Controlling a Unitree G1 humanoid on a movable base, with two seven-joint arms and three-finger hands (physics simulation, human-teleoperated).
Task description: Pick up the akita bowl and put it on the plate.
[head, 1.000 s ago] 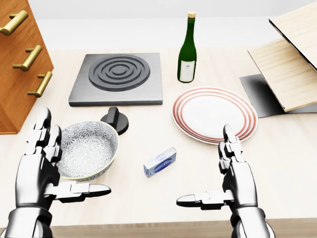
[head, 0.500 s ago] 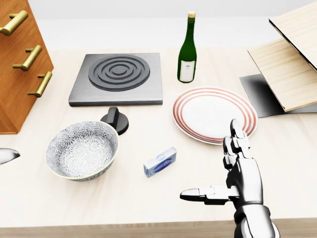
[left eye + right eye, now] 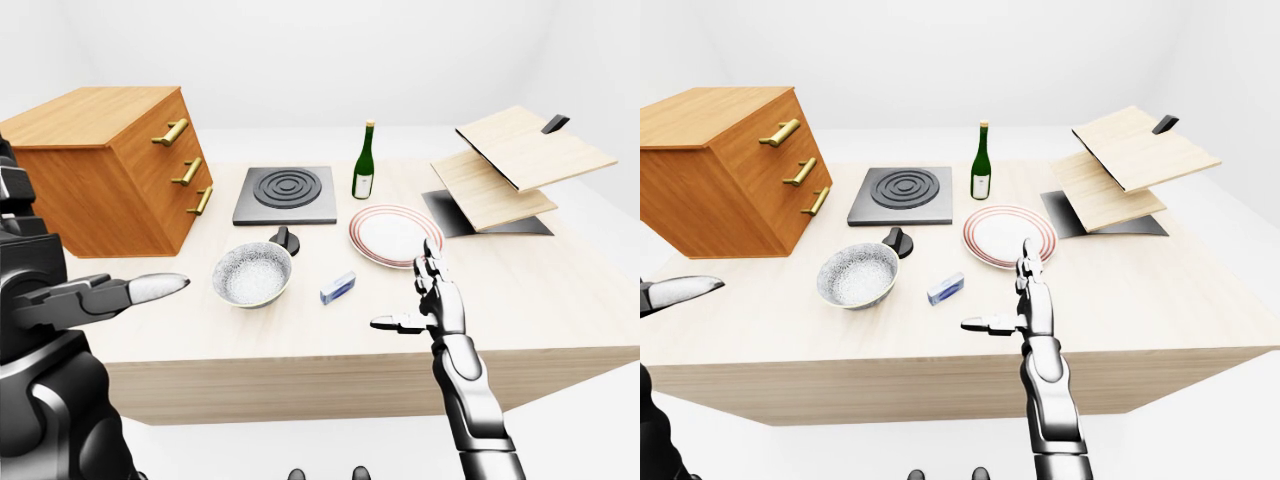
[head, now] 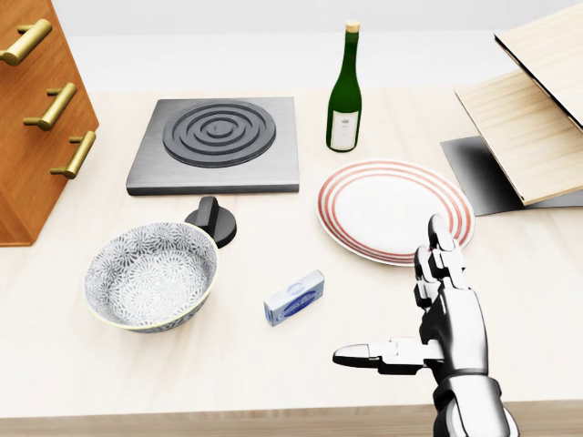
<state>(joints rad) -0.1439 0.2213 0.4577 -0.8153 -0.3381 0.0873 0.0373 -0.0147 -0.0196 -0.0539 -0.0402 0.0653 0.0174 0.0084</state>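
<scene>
Bowl (image 4: 151,276) — round, upright, plate (image 4: 395,211) to its right. My left hand (image 3: 90,297), left of bowl, fingers apart; my right hand (image 4: 451,323), right of bowl, fingers spread — left seems nearer.

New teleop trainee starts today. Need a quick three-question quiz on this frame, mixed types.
1. True or false: the grey patterned ceramic bowl already sits on the white red-ringed plate.
2. In the head view, what lies between bowl and plate? A) small blue-and-white box B) green bottle C) wooden drawer chest
3. Fill in: the robot's right hand is ____ (open or shut) and holds nothing.

Key: 1 false; 2 A; 3 open.
</scene>
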